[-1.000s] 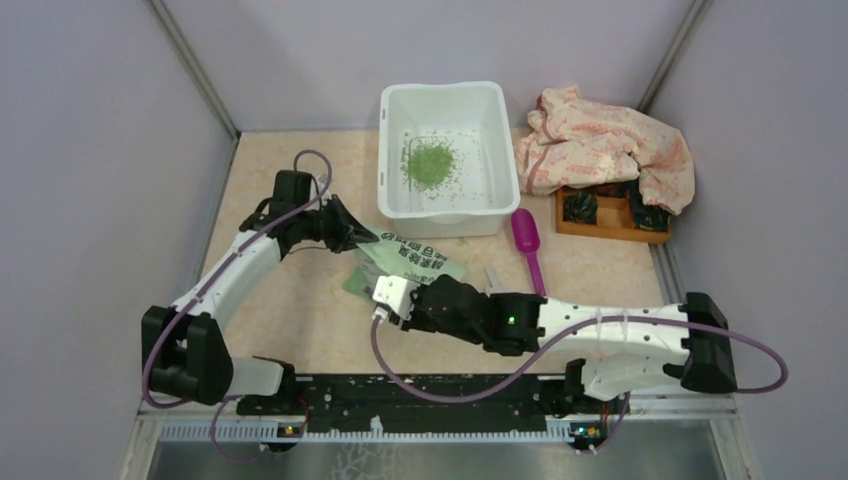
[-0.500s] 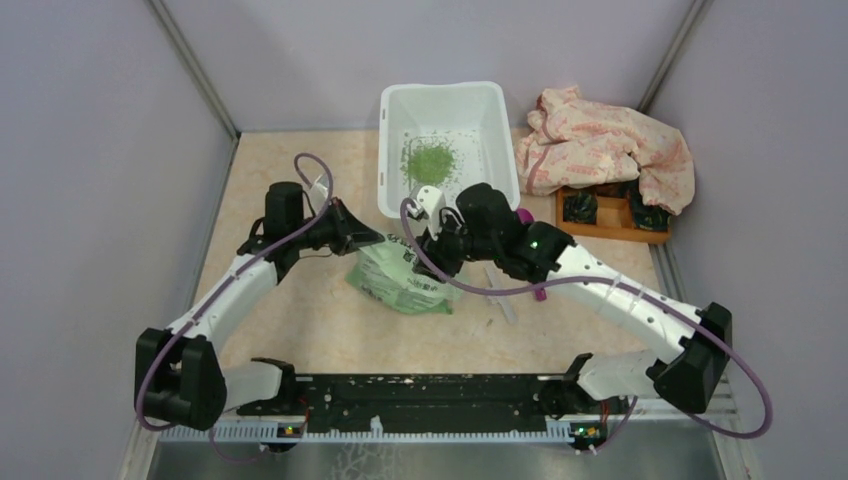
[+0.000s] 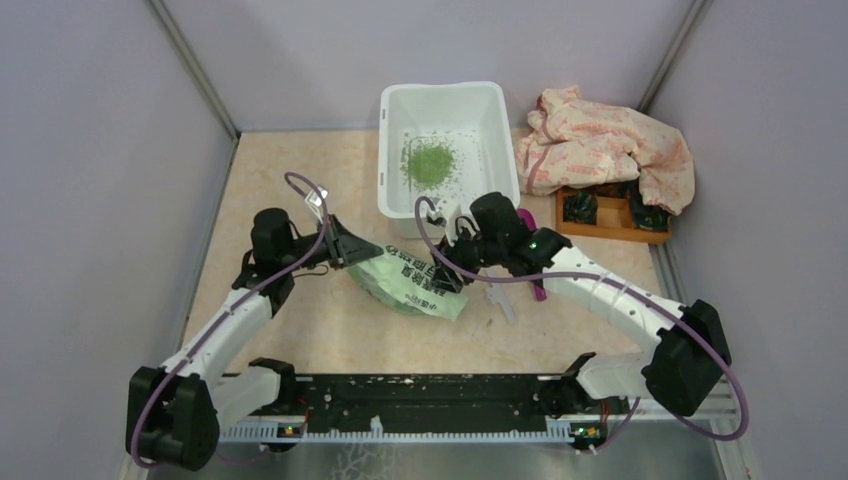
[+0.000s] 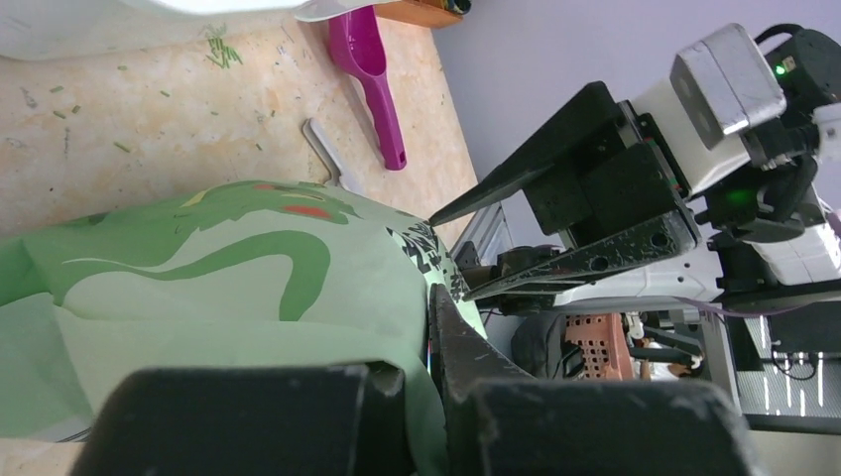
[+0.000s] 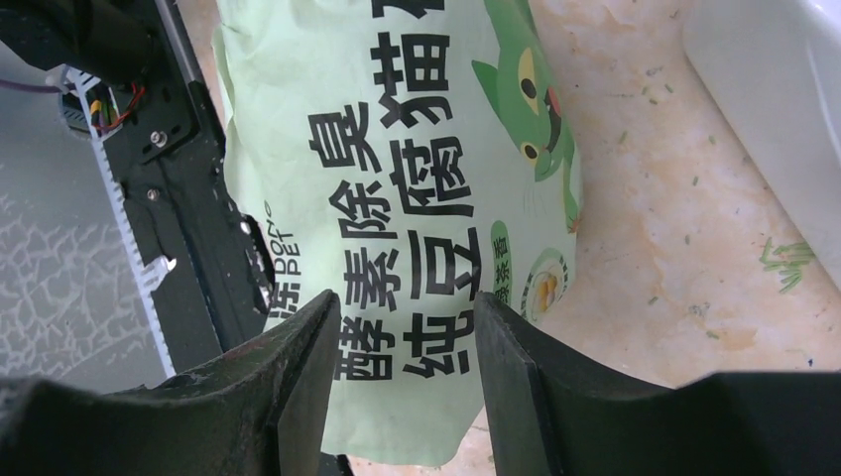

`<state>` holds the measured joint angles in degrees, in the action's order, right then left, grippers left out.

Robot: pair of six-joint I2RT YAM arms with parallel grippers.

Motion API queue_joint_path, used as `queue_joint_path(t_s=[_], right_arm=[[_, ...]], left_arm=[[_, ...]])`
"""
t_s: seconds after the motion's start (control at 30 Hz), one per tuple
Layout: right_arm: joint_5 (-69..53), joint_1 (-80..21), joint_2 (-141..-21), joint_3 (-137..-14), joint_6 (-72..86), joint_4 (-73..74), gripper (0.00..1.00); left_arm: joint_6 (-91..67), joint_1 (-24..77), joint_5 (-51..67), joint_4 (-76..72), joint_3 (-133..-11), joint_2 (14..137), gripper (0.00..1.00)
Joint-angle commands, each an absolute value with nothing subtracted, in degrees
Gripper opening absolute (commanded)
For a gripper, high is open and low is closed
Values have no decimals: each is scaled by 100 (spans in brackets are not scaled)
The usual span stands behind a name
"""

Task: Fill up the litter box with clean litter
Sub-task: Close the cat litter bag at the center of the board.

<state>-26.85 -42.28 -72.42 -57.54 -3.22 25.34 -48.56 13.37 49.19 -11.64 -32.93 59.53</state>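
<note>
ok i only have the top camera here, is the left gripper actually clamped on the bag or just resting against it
Observer: Clamped. The left wrist view shows the left gripper shut on a fold of the bag.
Operator: and the right one, has it got the bag
Observer: No. In the right wrist view the right gripper is open, its fingers apart over the bag's printed face.
Operator: any spill by the box
Observer: A few green bits of litter lie on the table beside the litter box wall.
</note>
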Motion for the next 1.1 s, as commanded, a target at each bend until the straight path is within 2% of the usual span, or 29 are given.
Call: queue_joint_path(t_s=[0.0,0.3,0.43,0.6,0.83,0.93,1.07], right_arm=[[-3039,-4136,-7084,-5607,-211,1759,53],[-2899,-4044,-7001,-5046,-204,867,53],[-2628,-3980,-7031,-4920,-268,647,53],[-2781,-3898,-7073,-4755,-281,249,54],[-3250,-3894,-7558,-4819,-257,45,54],[-3397,-3896,-7766,-4895,-270,-114,54],[-3358,-3896,-7922,-4919,-322,-55,54]], left_arm=[[-4926,1327,5263,-2607,-3126,5681,4],[-4983,1195,5428,-3882,-2726,5853,6],[-5250,1045,5688,-4889,-2547,6105,8],[-5900,877,5728,-6568,-2294,6687,12],[-7483,836,5724,-10078,-2221,8332,14],[-7709,849,5883,-10269,-2436,8803,15],[-7582,812,5897,-10260,-2508,8774,15]])
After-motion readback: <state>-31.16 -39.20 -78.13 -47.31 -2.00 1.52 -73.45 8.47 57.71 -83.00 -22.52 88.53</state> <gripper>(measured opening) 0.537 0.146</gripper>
